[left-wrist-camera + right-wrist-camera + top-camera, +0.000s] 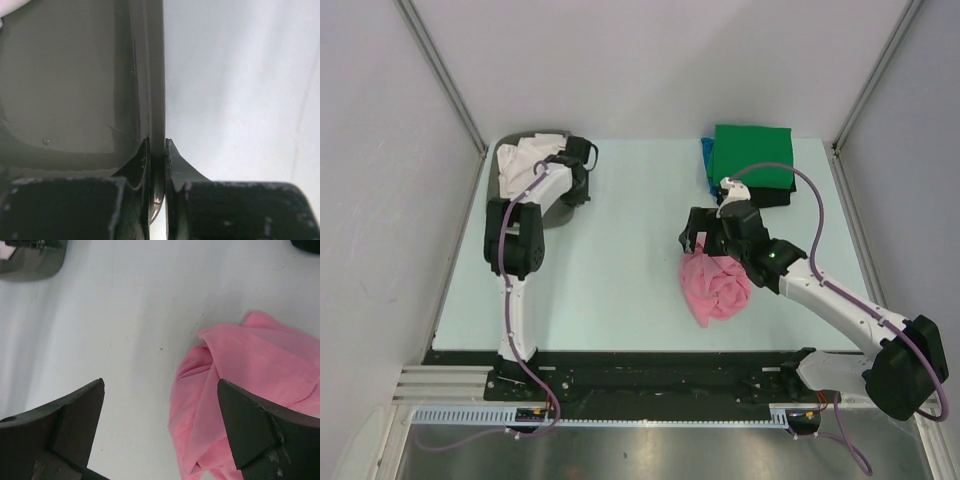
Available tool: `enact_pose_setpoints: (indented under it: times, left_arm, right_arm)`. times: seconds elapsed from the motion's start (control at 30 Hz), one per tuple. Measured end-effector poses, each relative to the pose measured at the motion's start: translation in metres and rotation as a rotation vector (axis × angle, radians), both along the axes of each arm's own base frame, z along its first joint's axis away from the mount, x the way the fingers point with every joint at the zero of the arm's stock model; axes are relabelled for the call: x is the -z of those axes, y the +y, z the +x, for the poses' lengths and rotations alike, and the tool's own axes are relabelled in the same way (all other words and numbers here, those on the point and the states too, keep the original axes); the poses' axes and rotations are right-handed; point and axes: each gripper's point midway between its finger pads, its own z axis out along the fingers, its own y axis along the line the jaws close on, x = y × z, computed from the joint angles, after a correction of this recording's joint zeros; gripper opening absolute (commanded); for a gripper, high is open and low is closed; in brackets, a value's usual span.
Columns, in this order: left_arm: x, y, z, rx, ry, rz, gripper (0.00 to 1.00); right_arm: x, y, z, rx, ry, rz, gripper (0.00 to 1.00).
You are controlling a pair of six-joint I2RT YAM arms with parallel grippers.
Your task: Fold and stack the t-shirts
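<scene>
While pinching the gray tray (pixel 75 90) by its rim at ten o'clock with the left gripper (pixel 157 145), holding the right gripper (pixel 161 385), jaws spread wide, just above the crumpled pink shirt (pixel 250 365) in the middle. Looks like time to fold pink. Next: go down, grab one edge, pull flat, then stack on the green shirt (pixel 750 150) at one o'clock.

No legible text, label or number in any view.
</scene>
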Motion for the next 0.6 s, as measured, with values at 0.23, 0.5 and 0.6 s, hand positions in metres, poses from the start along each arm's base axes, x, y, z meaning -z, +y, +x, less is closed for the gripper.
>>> enact_pose_setpoints:
  times: [0.23, 0.5, 0.6]
  left_arm:
    - [0.000, 0.039, 0.036, 0.089, -0.011, 0.108, 0.00]
    - [0.002, 0.051, 0.039, 0.120, -0.004, 0.100, 0.00]
    - [0.001, 0.055, 0.040, 0.118, -0.002, 0.066, 0.00]
  right_arm:
    - [-0.001, 0.012, -0.005, -0.043, 0.007, 0.030, 1.00]
    - [0.031, 0.022, 0.002, -0.062, 0.063, 0.008, 1.00]
    - [0.044, 0.025, 0.003, -0.070, 0.089, 0.001, 1.00]
